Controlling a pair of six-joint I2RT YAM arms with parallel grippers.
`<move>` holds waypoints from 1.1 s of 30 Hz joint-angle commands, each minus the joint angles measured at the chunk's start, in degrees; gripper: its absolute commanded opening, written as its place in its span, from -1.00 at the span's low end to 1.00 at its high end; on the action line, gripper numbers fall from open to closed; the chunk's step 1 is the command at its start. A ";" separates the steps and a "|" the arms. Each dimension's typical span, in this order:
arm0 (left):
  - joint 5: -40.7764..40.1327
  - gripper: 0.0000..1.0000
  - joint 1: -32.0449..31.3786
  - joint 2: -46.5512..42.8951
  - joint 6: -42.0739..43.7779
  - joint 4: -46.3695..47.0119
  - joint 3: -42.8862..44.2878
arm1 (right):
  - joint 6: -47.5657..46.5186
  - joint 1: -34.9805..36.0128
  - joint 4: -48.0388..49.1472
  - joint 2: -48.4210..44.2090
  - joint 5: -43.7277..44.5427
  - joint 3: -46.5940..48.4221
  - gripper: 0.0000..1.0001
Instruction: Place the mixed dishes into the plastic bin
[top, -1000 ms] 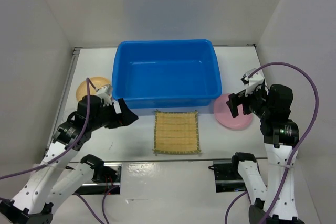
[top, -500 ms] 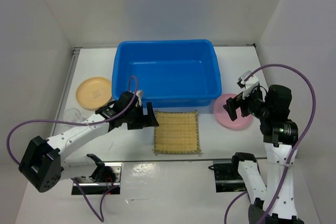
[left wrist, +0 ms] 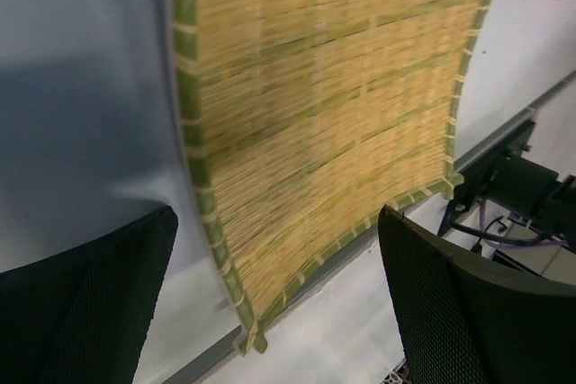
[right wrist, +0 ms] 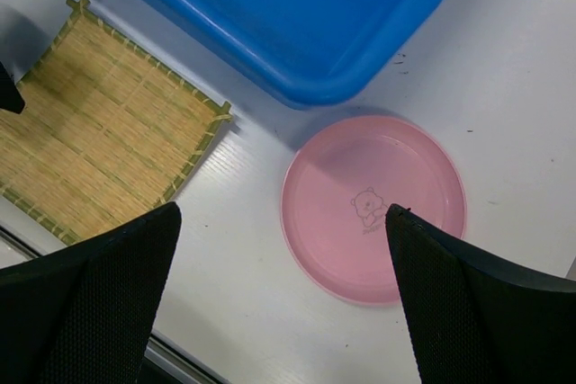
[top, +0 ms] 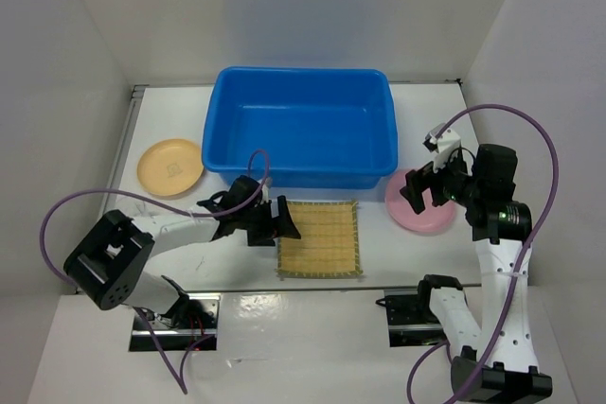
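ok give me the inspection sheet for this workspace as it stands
surface: white table, bare between the items
job's things: blue bin at the back, nothing seen inside; bamboo mat flat in front of it; pink plate right of the mat; tan-orange plate left of the bin; glass cups not made out
clutter: nothing seen
end effectors: left end effector open at the mat's left edge; right end effector open above the pink plate; neither holds anything
cables: purple cables loop off both arms
surroundings: white walls on three sides
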 commanded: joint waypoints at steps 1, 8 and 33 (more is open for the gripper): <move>1.50 0.98 -0.33 2.79 -1.43 6.32 -3.34 | 0.08 -0.41 1.50 -0.37 -1.00 0.11 0.97; 2.55 0.98 -1.38 3.84 -3.19 10.72 -6.41 | -7.81 5.47 -3.41 7.53 -2.85 3.43 0.97; -3.77 0.98 -5.08 -10.14 -11.28 8.26 -11.52 | -26.65 33.15 -9.14 31.52 15.24 -1.12 -1.00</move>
